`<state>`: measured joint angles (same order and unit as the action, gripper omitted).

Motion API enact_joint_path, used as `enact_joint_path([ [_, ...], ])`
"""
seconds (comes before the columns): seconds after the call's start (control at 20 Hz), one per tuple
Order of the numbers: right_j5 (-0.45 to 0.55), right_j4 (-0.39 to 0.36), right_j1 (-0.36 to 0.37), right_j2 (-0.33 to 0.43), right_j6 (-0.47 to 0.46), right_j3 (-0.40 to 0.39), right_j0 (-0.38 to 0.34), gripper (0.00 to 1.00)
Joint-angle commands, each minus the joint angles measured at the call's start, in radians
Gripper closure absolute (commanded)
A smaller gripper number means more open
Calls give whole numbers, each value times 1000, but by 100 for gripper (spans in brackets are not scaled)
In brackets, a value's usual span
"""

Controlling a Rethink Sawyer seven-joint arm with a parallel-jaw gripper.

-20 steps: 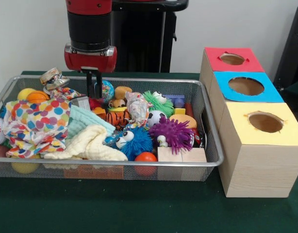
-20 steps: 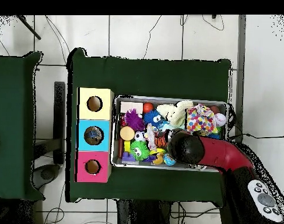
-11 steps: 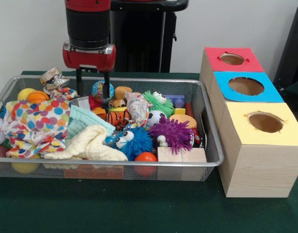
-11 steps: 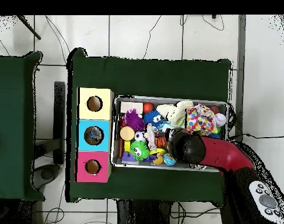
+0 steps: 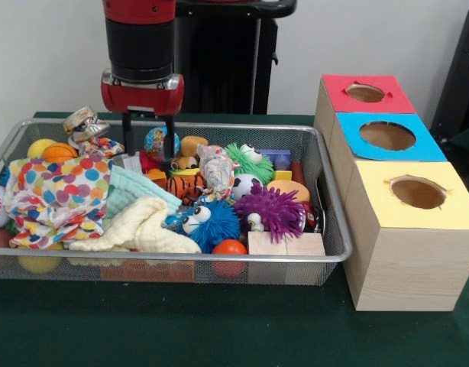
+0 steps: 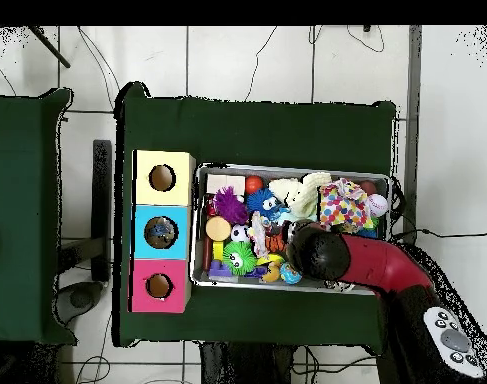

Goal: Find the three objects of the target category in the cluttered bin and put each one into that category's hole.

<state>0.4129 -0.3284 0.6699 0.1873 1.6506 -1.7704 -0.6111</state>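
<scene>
Silver wire bin (image 5: 326,252) brims with soft bright toys, a spiky purple ball (image 5: 274,209) among them, while the gripper (image 5: 149,157) hangs above, fingers spread, empty.

Your gripper (image 5: 149,141): matt black fingers under a glossy red plastic housing. Around it, the bin (image 5: 326,222) is fine silver wire mesh with a smooth metal rim. Just right of the fingers you have a glossy multicoloured ball (image 5: 157,142); below them a soft orange tiger-striped toy (image 5: 181,186). Further toward the camera: soft rubbery spiky toys in blue (image 5: 211,222) and purple (image 5: 274,209), bare light wood blocks (image 5: 285,244). To its left, polka-dot printed cloth (image 5: 55,191) and a nubby cream terry cloth (image 5: 139,229), both matt. Well to its right, the boxes (image 5: 406,260) show pale wood-grain sides with matt coloured tops. Table cover (image 5: 219,329) is matt dark green fabric.
</scene>
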Motion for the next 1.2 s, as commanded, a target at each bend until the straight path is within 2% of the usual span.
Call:
enact_joint_path([
  [0.05,-142,-45,-155,30,90,41,-3,0],
  [0.5,-194,-40,-242,34,62,105,-2,0],
  [1.2,-207,-45,-268,50,38,124,-17,0],
])
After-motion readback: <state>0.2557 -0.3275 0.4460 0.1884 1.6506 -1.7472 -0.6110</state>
